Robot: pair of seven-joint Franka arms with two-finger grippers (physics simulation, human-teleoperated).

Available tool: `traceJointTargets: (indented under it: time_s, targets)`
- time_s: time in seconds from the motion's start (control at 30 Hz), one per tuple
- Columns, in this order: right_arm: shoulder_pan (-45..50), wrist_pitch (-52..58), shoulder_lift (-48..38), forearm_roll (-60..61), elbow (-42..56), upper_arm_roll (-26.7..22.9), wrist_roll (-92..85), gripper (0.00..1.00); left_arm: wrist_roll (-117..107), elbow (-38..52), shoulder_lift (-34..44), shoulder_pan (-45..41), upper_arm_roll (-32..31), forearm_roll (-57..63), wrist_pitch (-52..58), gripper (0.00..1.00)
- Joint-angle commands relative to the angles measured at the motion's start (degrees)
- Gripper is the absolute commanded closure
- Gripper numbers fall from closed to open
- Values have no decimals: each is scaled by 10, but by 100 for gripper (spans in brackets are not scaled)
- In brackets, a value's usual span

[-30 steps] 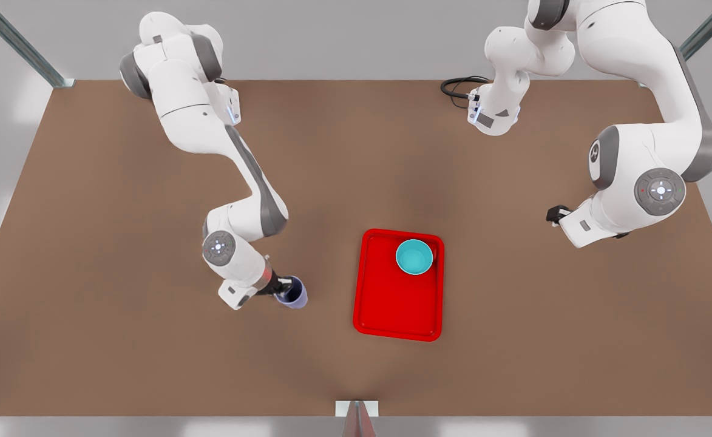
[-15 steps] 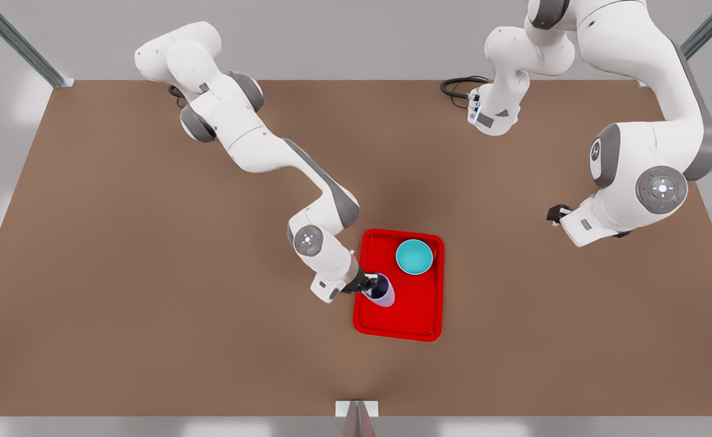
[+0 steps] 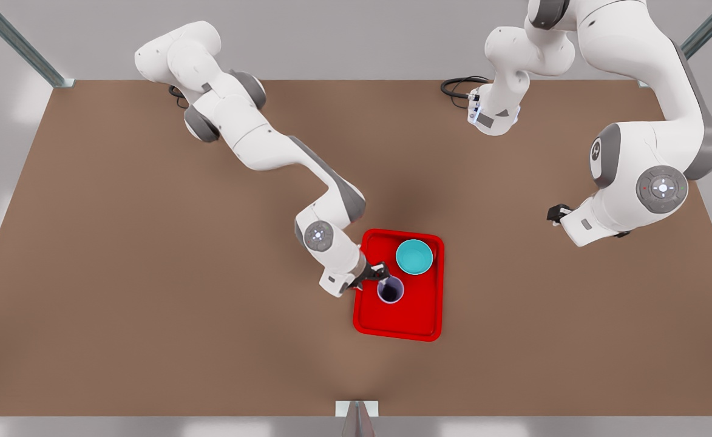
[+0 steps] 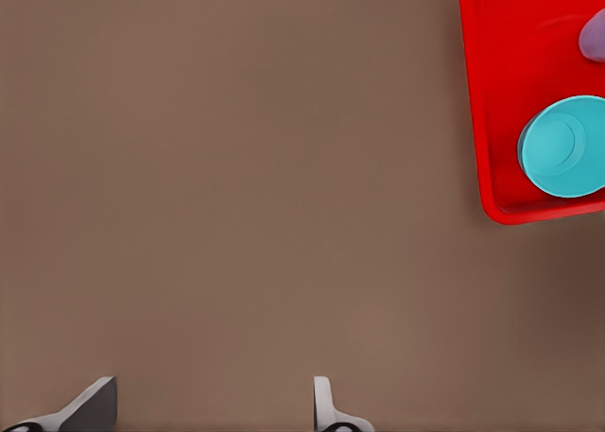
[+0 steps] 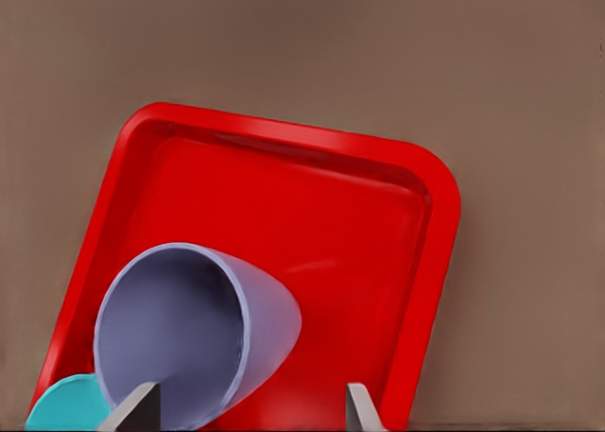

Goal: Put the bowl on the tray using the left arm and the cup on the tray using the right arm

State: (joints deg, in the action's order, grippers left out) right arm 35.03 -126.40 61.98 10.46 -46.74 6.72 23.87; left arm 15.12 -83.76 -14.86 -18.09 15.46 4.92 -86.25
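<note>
the right arm [image 3: 271,145] stretches from the far side of the front view's left toward the middle, elbow bent, wrist angled down. the right gripper [image 3: 381,272] points toward the front view's right, its fingers [image 5: 142,406] spread apart with nothing pinched between them. the left arm [image 3: 641,109] waits folded at the front view's right, wrist low. the left gripper [image 4: 213,408] hangs with its fingers [image 4: 326,408] parted wide.

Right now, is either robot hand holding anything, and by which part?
Nothing. The right gripper is open beside the cup; the left gripper waits open above the table.
</note>
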Motion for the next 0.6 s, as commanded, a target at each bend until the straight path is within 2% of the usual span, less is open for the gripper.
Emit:
traceJointTargets:
  time_s: [0.0,0.07,0.13,0.17,0.23,0.3,0.33,0.37,0.43,0.57]
  targets:
    - [-4,16,-15,0,-7,0,0,0,0,0,0,0,0,0,0,0]
    - [-18,40,-85,1,-69,-1,2,0,1,0,0,0,0,0,-1,0]
    - [-75,77,-215,-4,-195,-12,3,0,-3,4,3,0,-2,-1,1,0]
    - [-101,139,-254,-17,-213,-28,1,0,-9,11,4,0,-3,-10,7,0]
    - [-150,181,-358,-90,-310,-39,-15,0,-15,12,2,0,1,-25,6,0]
    - [-208,279,-425,-103,-327,-70,-122,0,-29,21,-1,-4,-4,-25,13,0]
    - [-222,329,-454,-102,-332,-104,-168,0,-67,19,15,5,-31,-26,16,0]
    - [-237,333,-469,-99,-365,-130,-212,0,-109,13,31,20,-57,-25,19,0]
    - [-257,363,-492,-98,-396,-142,-220,0,-108,-5,44,24,-57,-28,18,0]
    - [-272,359,-481,-90,-390,-141,-219,0,-108,-4,47,24,-58,-28,20,0]
